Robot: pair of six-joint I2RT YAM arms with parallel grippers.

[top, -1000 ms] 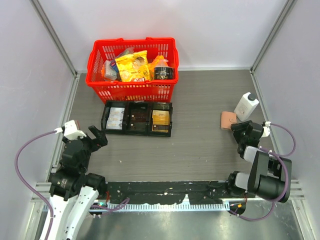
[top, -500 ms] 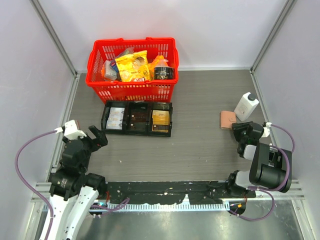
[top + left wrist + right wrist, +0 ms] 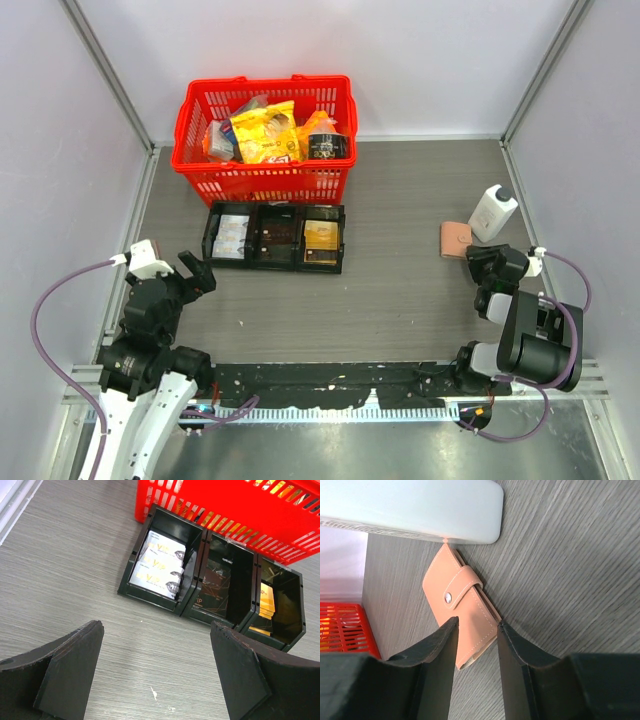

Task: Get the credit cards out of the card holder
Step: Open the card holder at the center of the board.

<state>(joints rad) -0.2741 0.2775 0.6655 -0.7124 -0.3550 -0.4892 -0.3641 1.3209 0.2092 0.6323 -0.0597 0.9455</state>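
The card holder (image 3: 456,239), a tan-pink wallet, lies closed on the table at the right with its snap tab fastened. It also shows in the right wrist view (image 3: 460,600). No credit cards show outside it; only a pale edge shows at its open end. My right gripper (image 3: 481,263) hovers just near of the wallet. In its wrist view the right gripper (image 3: 476,622) has its jaws narrowly apart, with the wallet's near end showing between them. My left gripper (image 3: 197,272) is open and empty at the near left, as its wrist view (image 3: 156,626) shows.
A white bottle (image 3: 492,212) stands touching the wallet's far side, and fills the top of the right wrist view (image 3: 410,505). A black three-compartment tray (image 3: 275,263) holding white and gold cards lies at mid-left (image 3: 150,592). A red basket (image 3: 265,180) of goods stands behind it.
My right arm has drawn its elbow in and the gripper has shifted slightly, staying beside the wallet. The wallet and the left arm have not moved.
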